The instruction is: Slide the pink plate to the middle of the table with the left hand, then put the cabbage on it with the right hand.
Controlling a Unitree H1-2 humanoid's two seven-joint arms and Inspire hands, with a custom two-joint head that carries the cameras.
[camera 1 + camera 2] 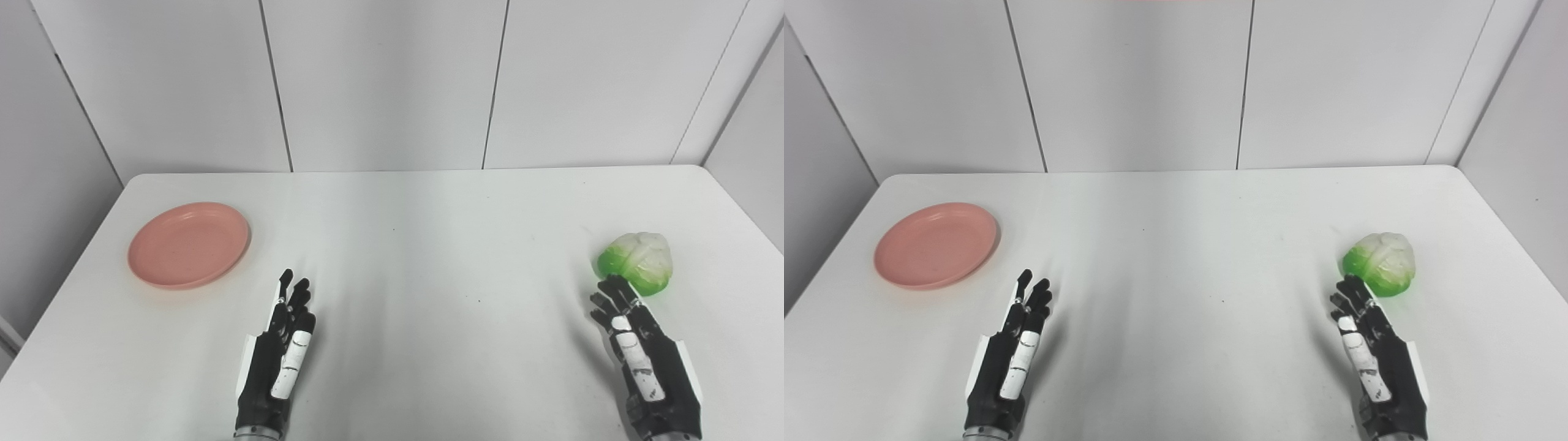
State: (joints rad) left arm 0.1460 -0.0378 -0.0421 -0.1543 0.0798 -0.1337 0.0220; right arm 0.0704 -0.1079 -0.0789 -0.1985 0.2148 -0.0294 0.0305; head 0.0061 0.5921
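A pink plate lies flat on the white table at the left, with nothing on it. A green and white cabbage rests on the table at the right. My left hand hovers near the front edge, to the right of the plate and nearer to me, fingers stretched out and holding nothing. My right hand is at the front right, open, its fingertips just short of the cabbage's near side.
Grey wall panels close off the table's far edge. The table's left edge runs close to the plate, and its right edge lies a little beyond the cabbage.
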